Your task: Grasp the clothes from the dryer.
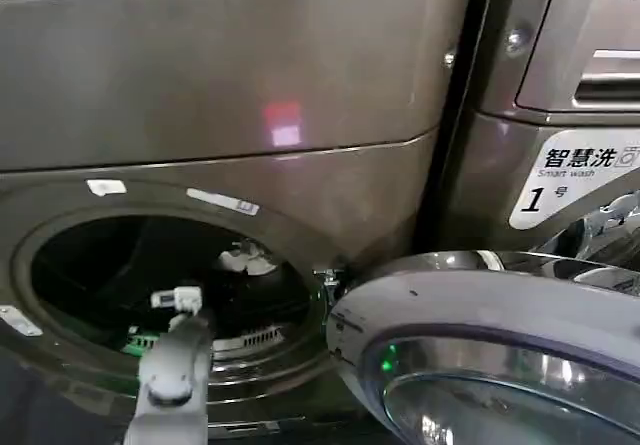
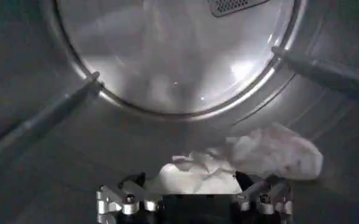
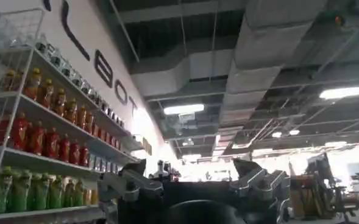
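The dryer [image 1: 230, 75] is a brown-grey front-loader, and its round dark drum mouth [image 1: 100, 265] stands open. My left arm [image 1: 175, 365] reaches into that mouth from below. In the left wrist view the clothes [image 2: 270, 152], a small whitish crumpled piece of fabric, lie on the drum floor [image 2: 106, 146]. My left gripper [image 2: 188, 179] is open, its two fingers spread wide on either side of the near end of the fabric. My right gripper [image 3: 191, 167] is open with nothing between its fingers and points up at a ceiling.
The dryer's grey-rimmed glass door [image 1: 480, 355] hangs open at the lower right, close to the drum mouth. A neighbouring machine with a "1" sticker [image 1: 575, 180] stands to the right. Drum ribs [image 2: 45, 122] run along the drum wall. Shelves of bottles [image 3: 39, 140] show in the right wrist view.
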